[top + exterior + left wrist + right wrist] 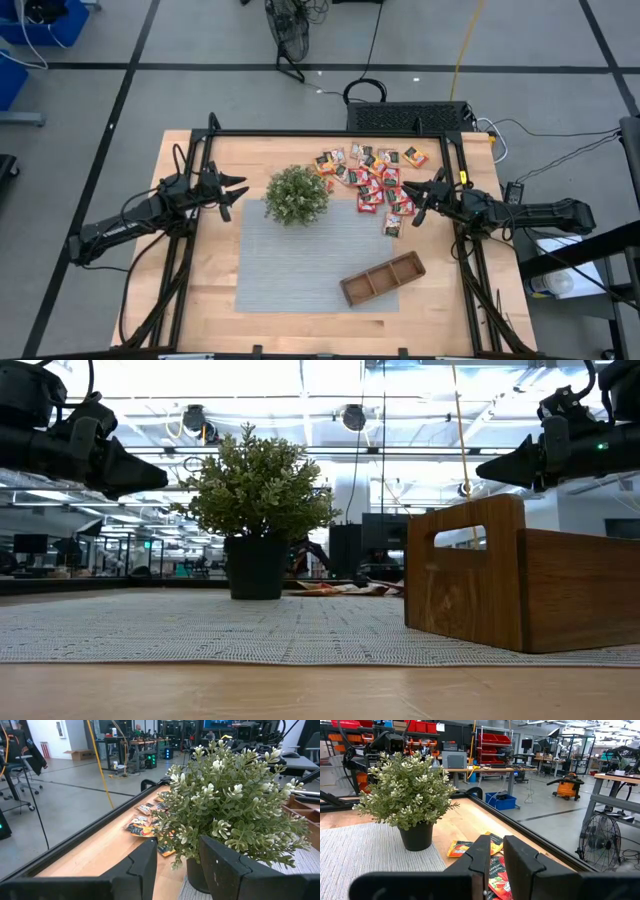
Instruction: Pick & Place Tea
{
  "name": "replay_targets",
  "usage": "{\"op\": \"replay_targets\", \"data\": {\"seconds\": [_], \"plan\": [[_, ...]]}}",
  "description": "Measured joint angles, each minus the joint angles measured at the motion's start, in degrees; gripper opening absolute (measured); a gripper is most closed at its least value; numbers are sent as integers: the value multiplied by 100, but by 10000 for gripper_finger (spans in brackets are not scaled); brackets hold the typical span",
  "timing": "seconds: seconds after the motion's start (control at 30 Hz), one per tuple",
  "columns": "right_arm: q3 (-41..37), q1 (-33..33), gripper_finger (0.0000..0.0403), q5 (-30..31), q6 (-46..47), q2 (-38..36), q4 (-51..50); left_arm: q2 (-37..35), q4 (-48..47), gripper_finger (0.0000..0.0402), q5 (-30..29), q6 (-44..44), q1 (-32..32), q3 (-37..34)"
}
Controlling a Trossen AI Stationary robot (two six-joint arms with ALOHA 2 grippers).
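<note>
The tea sachets (375,180) lie flat in a loose heap on the wooden tabletop near the far edge, right of the plant; most are red, some orange or green. They also show in the left wrist view (145,825) and the right wrist view (470,847). My right gripper (413,203) hovers above the right edge of the heap, its fingers a narrow gap apart (496,855), holding nothing. My left gripper (238,192) is open (177,860). It hangs in the air left of the plant and touches nothing.
A potted green plant (296,195) stands at the far edge of a grey ribbed mat (290,270). A brown three-compartment wooden tray (383,278) lies at the mat's near right corner. A black frame (330,135) borders the table.
</note>
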Motion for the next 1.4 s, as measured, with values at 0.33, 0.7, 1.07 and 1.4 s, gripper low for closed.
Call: {"op": "replay_targets", "data": {"seconds": [0.33, 0.7, 1.07, 1.4], "plan": [[1, 2, 45, 0, 0, 1, -1, -1, 0, 147, 0, 0, 1, -1], [1, 0, 45, 0, 1, -1, -1, 1, 0, 147, 0, 0, 0, 0], [-1, 0, 45, 0, 2, 1, -1, 1, 0, 147, 0, 0, 1, -1], [1, 0, 45, 0, 116, -1, 132, -1, 0, 147, 0, 0, -1, 1]]}}
